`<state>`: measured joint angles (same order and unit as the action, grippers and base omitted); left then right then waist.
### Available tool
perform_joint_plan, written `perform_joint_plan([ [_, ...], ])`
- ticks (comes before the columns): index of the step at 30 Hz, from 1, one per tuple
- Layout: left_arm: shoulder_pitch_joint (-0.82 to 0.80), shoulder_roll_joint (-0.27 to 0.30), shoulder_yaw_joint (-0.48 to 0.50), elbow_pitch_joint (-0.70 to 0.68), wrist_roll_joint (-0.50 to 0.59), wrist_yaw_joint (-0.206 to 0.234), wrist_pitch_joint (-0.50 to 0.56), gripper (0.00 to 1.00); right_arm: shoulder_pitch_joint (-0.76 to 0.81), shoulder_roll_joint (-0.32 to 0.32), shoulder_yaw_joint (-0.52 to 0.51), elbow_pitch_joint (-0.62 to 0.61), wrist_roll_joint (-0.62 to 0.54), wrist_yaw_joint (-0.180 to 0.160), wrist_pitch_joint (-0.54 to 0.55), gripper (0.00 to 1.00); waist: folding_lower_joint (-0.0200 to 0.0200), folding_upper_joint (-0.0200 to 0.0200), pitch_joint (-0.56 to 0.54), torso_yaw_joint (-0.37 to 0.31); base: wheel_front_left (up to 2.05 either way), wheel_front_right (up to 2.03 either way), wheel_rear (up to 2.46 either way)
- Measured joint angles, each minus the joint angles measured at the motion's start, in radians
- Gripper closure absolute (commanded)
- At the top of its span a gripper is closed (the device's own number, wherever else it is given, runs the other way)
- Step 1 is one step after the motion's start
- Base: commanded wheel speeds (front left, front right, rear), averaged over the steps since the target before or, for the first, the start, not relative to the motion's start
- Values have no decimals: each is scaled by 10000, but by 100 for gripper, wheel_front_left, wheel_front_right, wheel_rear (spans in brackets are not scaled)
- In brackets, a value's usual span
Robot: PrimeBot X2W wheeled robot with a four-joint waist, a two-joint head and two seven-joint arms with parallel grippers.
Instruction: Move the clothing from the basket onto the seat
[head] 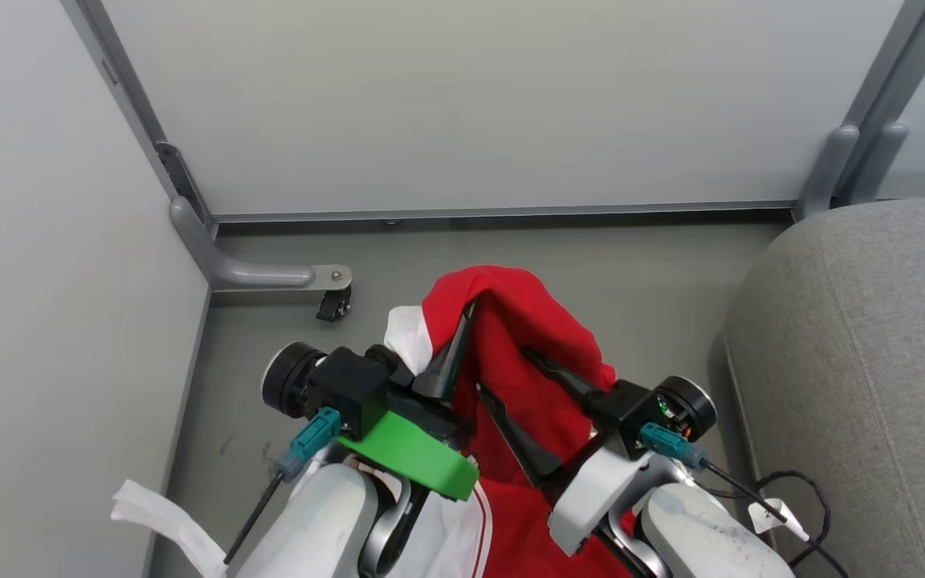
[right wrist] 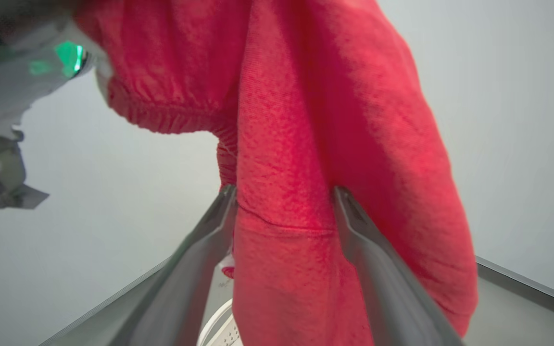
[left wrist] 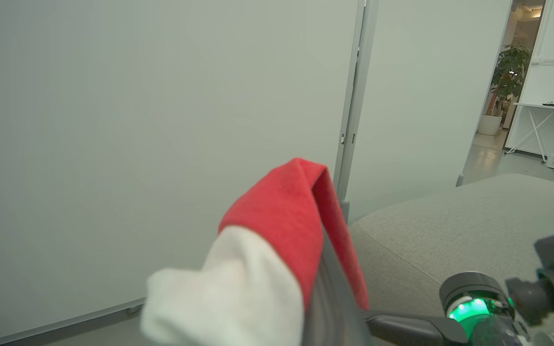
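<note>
The clothing point(head: 527, 321), a bright red garment with a white cuff point(left wrist: 229, 288), hangs lifted above the floor. My left gripper point(head: 462, 317) is shut on its top fold, and the fabric drapes over the fingers. My right gripper point(head: 503, 369) stands open just to the right, its two fingers point(right wrist: 354, 226) spread with red cloth point(right wrist: 282, 269) lying between them. The grey seat point(head: 872, 361) lies to the right and also shows in the left wrist view point(left wrist: 450, 226). Of the basket, a small white perforated piece point(right wrist: 221, 331) shows below the garment.
Pale partition walls point(head: 462, 104) close in the left and back, with a grey foot and caster point(head: 334, 301) on the floor. A white cloth strip point(head: 157, 518) lies at lower left. A black cable with a tag point(head: 784, 506) runs beside the seat. A doorway with a plant point(left wrist: 510, 72) is far off.
</note>
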<state>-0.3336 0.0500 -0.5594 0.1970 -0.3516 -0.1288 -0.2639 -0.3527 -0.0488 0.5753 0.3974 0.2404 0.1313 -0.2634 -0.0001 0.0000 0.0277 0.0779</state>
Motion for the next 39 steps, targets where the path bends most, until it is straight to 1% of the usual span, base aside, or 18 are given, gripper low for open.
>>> perform_joint_plan([
  [6, -129, 4, -462, -35, -205, 0, 0, 100, -181, 6, 50, 474, -31, 0, 0, 0, 0, 0, 124, 412, 0, 0, 0],
  [11, -330, 6, -882, -148, -322, 0, -2, 100, -479, 4, -201, 830, -117, 0, 0, 0, 0, 0, 306, 688, 0, 0, 0],
  [17, -511, 4, -1308, -299, -568, 0, 0, 100, -799, 2, -213, 1570, -159, 0, 0, 0, 0, 0, 554, 1068, 0, 0, 0],
  [18, -538, 6, -1354, -311, -625, 0, 0, 100, -819, 2, -219, 1666, -150, 0, 0, 27, 0, 0, 582, 1124, 0, 0, 0],
  [19, -584, 6, -1392, -320, -637, 0, 0, 100, -845, 2, -221, 1779, -107, 0, -2, 63, 0, 0, 615, 1190, 0, 0, 0],
  [20, -624, 4, -1419, -328, -679, 0, 0, 100, -873, 2, -217, 1914, -100, 0, 0, 87, 0, 0, 645, 1253, 0, 0, 0],
  [21, -646, 4, -1423, -328, -698, 0, 0, 100, -878, 4, -217, 1985, -75, 0, -2, 100, 0, 0, 667, 1302, 0, 0, 0],
  [26, -667, 6, -1373, -311, -711, 13, 0, 100, -880, 4, -142, 2313, 184, 0, 0, 100, 0, 0, 738, 1472, 0, 0, 0],
  [35, -664, 6, -1179, -282, -694, 56, 0, 100, -872, 4, -242, 2259, 255, 0, 0, 100, 0, 0, 765, 1251, 0, 0, 0],
  [36, -661, 4, -1156, -278, -692, 58, 0, 62, -865, 2, -270, 2220, 280, 0, 0, 100, 0, 0, 773, 1207, 0, 0, 0],
  [37, -652, 4, -1139, -219, -700, 58, -2, 0, -848, 4, -313, 2153, 295, 0, 0, 100, 0, 0, 779, 1160, 0, 0, 0],
  [39, -592, 4, -1030, -174, -702, 61, -2, 0, -755, 2, -403, 1929, 313, 0, 0, 100, 0, 0, 782, 1044, 0, 0, 0],
])
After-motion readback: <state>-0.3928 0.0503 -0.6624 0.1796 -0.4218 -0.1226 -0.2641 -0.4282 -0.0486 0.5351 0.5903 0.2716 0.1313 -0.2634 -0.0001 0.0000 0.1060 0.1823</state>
